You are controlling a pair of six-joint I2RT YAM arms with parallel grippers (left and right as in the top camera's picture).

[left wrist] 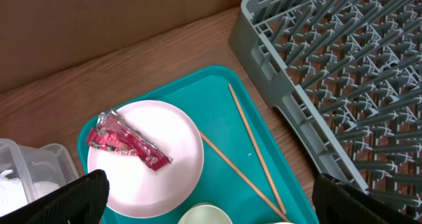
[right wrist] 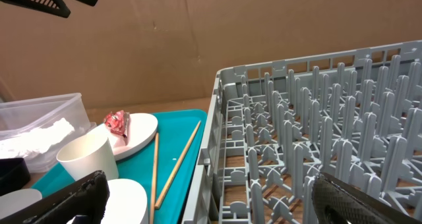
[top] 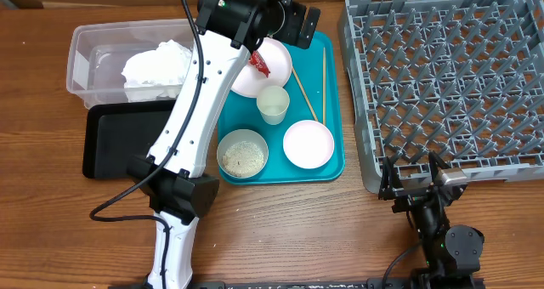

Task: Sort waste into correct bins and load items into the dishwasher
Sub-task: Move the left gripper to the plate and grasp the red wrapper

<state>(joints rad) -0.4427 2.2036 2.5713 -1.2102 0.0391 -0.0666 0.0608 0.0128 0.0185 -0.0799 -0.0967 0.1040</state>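
A shiny red wrapper (top: 257, 62) (left wrist: 128, 141) (right wrist: 117, 124) lies on the round white plate (top: 274, 72) (left wrist: 148, 171) on the teal tray (top: 327, 166). My left gripper (top: 276, 32) (left wrist: 214, 199) hovers open and empty above the plate. The crumpled napkin (top: 157, 64) sits in the clear tub (top: 85, 59); the black tray (top: 119, 140) lies in front of it. A cup (top: 273, 104) (right wrist: 86, 155), a bowl of rice (top: 242, 155), an empty bowl (top: 308, 143) and two chopsticks (top: 310, 85) (left wrist: 254, 151) (right wrist: 178, 158) rest on the teal tray. My right gripper (top: 415, 172) (right wrist: 214, 197) is open and empty at the front edge of the grey dish rack (top: 450, 76) (right wrist: 316, 132).
The left arm stretches from the table's front edge over the black tray and teal tray's left side. The dish rack (left wrist: 330, 72) stands just right of the teal tray. Bare wooden table (top: 280, 229) runs along the front.
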